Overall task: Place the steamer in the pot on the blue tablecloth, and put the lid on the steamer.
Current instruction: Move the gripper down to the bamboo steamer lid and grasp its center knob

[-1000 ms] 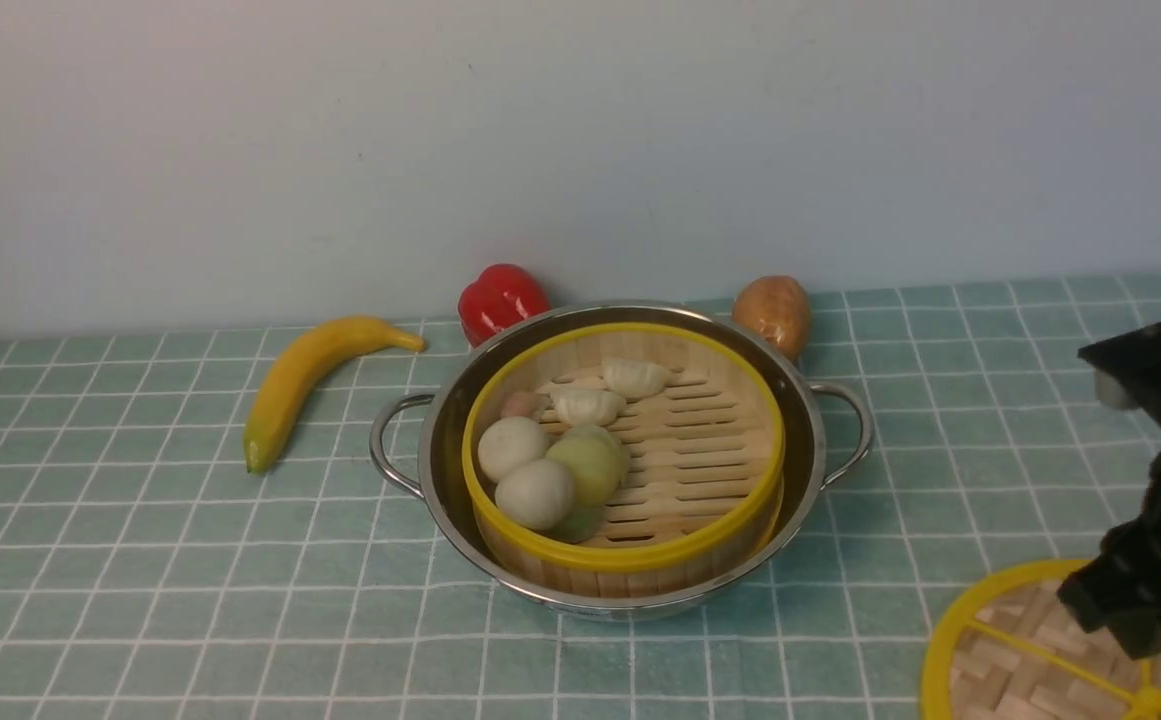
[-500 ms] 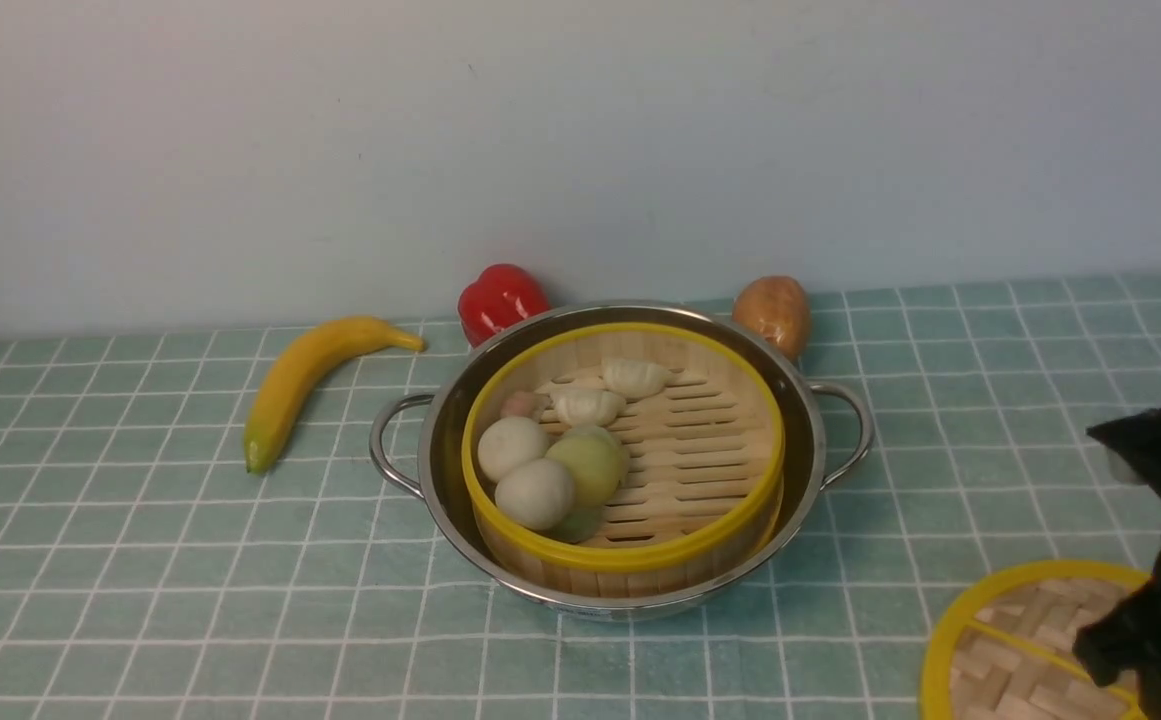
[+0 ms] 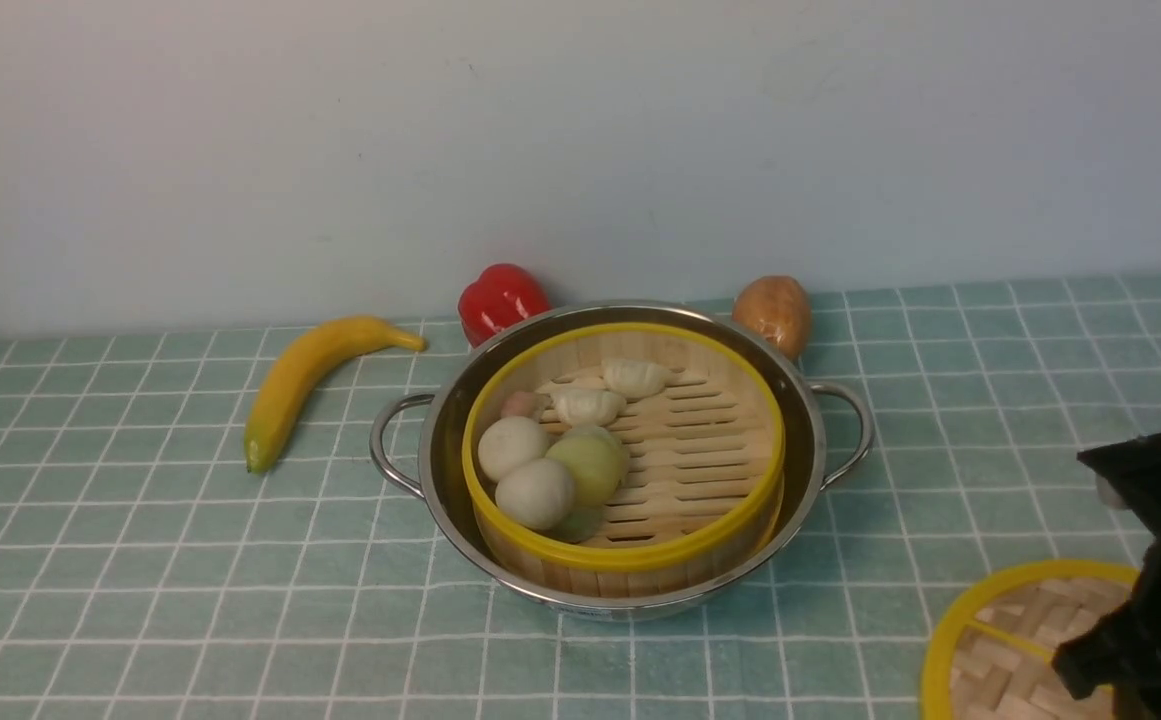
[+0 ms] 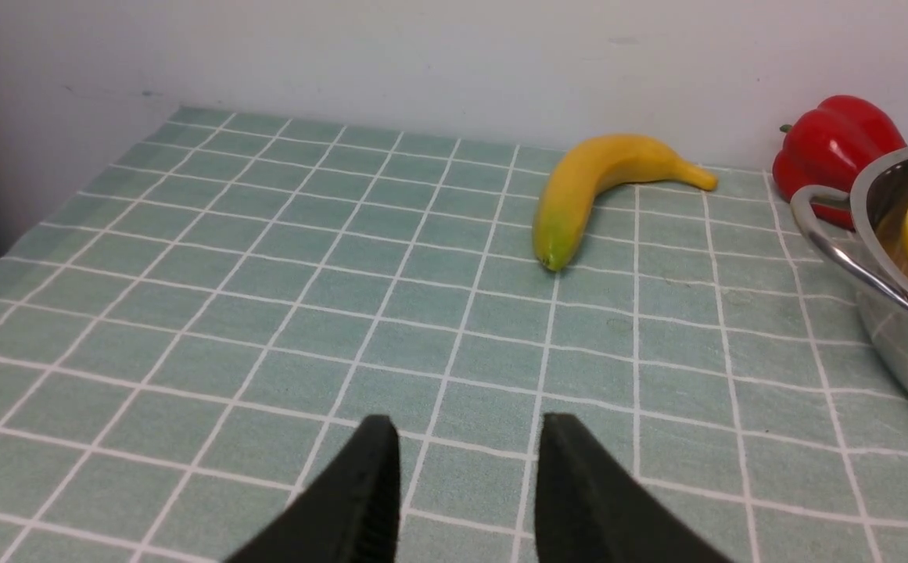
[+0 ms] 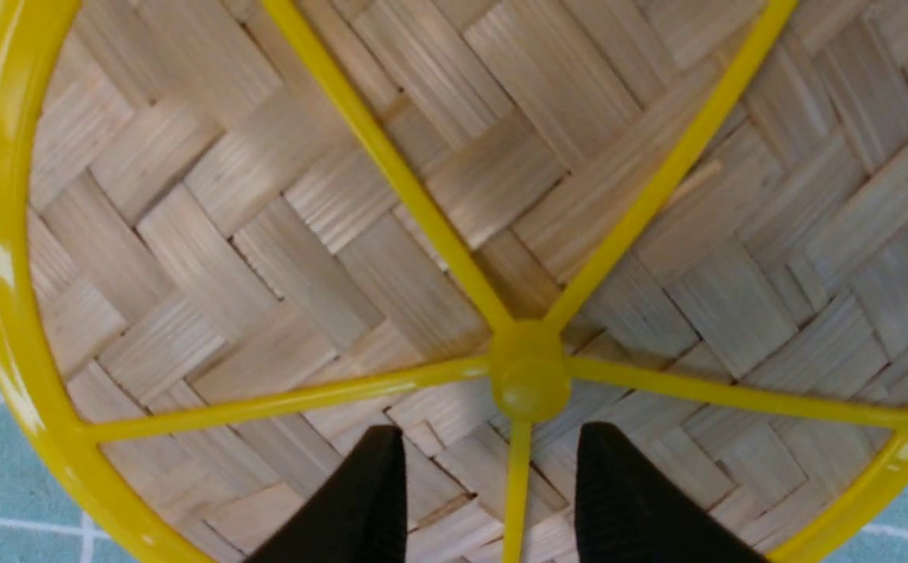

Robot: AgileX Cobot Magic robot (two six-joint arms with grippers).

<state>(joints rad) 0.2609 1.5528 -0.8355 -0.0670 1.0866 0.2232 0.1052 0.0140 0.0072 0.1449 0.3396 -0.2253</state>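
The steamer [image 3: 685, 455], a bamboo basket with a yellow rim, sits inside the steel pot [image 3: 806, 440] on the blue tablecloth [image 3: 140, 560]. The lid [image 3: 1000, 640] lies flat on the cloth at the near right, partly covered by my right arm. In the right wrist view my right gripper [image 5: 493, 428] hangs open just above the lid [image 5: 266, 258]. Its fingers straddle a yellow spoke beside the central knob [image 5: 529, 381]. My left gripper [image 4: 469, 421] is open over bare cloth, left of the pot [image 4: 891, 313], holding nothing. It does not show in the front view.
Several buns and dumplings [image 3: 540, 470] lie in the steamer. A banana [image 3: 310, 380] lies left of the pot. A red pepper [image 3: 502, 300] and a potato [image 3: 773, 312] stand behind the pot against the wall.
My right arm has come down over the lid and now covers more of it. The lid, pot and steamer have not moved.
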